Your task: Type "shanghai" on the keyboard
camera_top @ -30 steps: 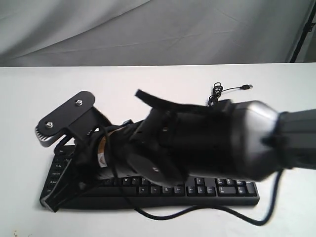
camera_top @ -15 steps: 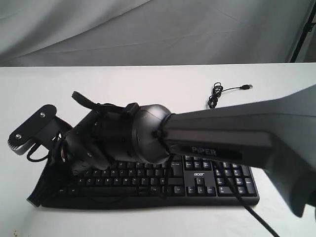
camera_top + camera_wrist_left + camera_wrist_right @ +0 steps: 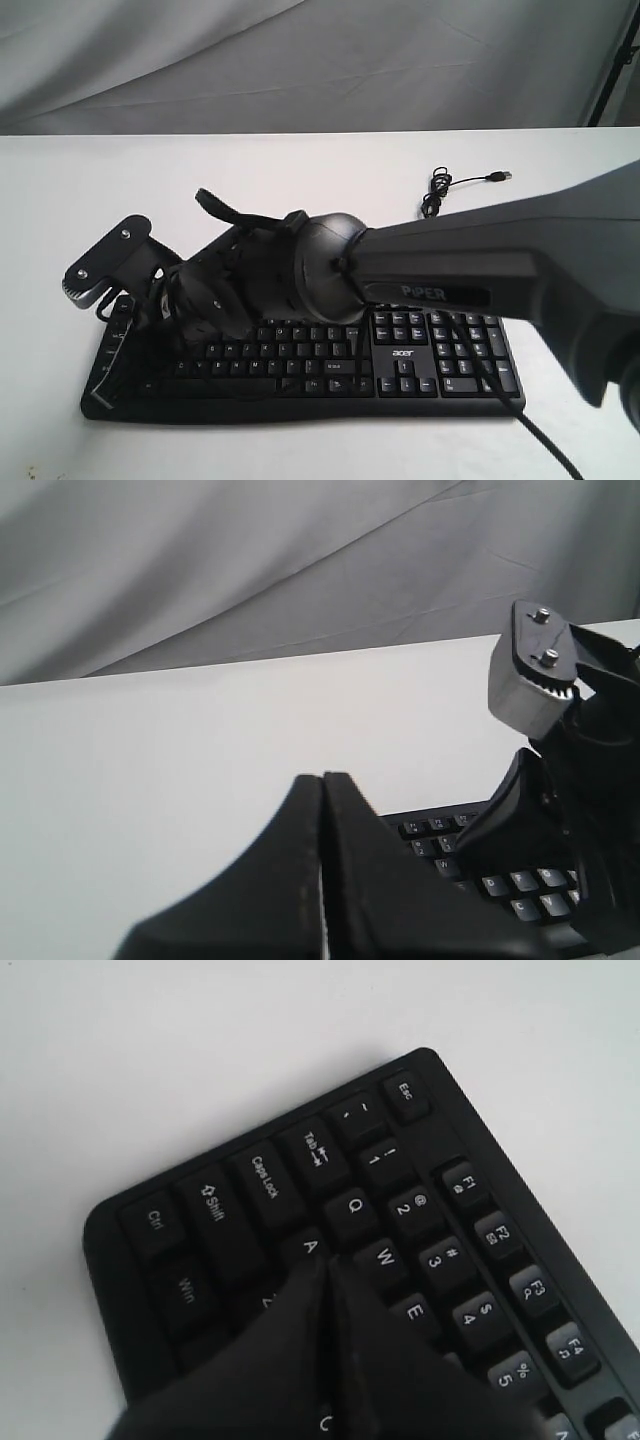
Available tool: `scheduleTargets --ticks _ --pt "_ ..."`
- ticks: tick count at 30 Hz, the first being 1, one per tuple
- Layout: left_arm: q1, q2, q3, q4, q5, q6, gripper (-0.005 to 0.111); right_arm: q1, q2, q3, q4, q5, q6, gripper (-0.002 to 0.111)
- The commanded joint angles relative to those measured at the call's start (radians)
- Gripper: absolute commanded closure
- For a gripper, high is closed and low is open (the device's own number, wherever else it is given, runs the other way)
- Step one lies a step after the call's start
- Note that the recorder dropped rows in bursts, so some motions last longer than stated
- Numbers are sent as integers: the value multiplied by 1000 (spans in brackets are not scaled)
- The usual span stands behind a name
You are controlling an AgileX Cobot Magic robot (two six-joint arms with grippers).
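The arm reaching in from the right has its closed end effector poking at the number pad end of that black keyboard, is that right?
Not quite. The closed right end effector is at the keyboard, but at the letter end, not the number pad. Its tip is by the A key, next to the Caps Lock key. The right wrist view shows it.

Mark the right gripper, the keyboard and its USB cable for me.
Black right gripper (image 3: 328,1266): right wrist view, where the shut fingertips meet.
Wide flat black plastic keyboard (image 3: 402,352): exterior view, acer logo panel.
Thin black USB cable (image 3: 436,187): exterior view, coiled part.
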Motion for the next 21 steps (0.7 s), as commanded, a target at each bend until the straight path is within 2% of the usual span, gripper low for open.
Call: scheduleTargets --ticks 1,21 --pt "-4 -3 4 1 -5 -3 107 0 31 2 18 -34 -20 108" --pt "-4 -3 4 1 -5 -3 107 -7 67 2 13 -97 -58 108"
